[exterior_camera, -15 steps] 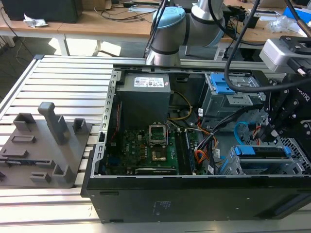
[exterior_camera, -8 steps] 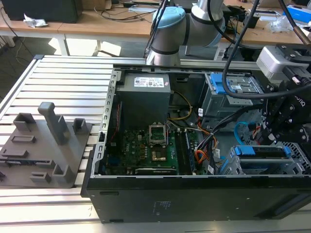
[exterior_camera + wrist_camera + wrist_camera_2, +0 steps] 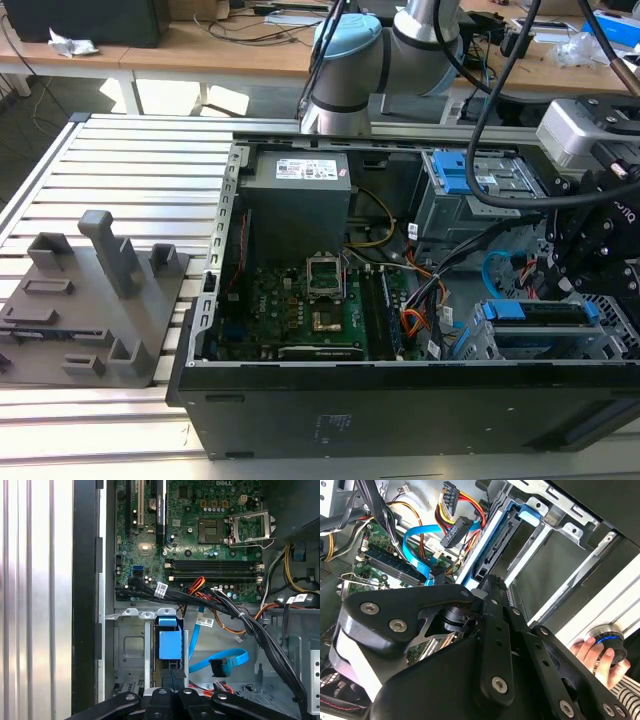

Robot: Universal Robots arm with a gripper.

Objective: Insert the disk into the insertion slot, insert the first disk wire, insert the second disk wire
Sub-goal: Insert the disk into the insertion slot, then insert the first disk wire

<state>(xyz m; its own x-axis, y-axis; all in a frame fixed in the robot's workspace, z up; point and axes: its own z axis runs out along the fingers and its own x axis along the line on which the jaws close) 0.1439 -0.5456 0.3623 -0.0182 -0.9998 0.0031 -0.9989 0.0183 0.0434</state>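
The first step looks done, or nearly so: the disk (image 3: 530, 312), in its blue frame, lies inside the insertion slot (image 3: 540, 347) at the lower part of the exterior view's right. Judging by how little of it stands out in the first wrist view, it is seated or close to it.

The two wire steps are left. The blue flat cable (image 3: 220, 661) curls loose beside the slot with its black plug free. The plug on the red and yellow wires (image 3: 457, 530) hangs near the disk's end but is not on it.

The claw (image 3: 171, 676) sits right at the disk's outer edge. It is shut, neither spread nor pinching the disk.

The open computer case (image 3: 400, 410) on the slatted tabletop (image 3: 130, 170) holds the green circuit board (image 3: 300, 300), a grey power box (image 3: 295, 200) and a grey cage with blue latches (image 3: 480, 195). A grey moulded tray (image 3: 90, 300) lies at the exterior view's left. A person's hand (image 3: 590, 652) rests on a round knob.
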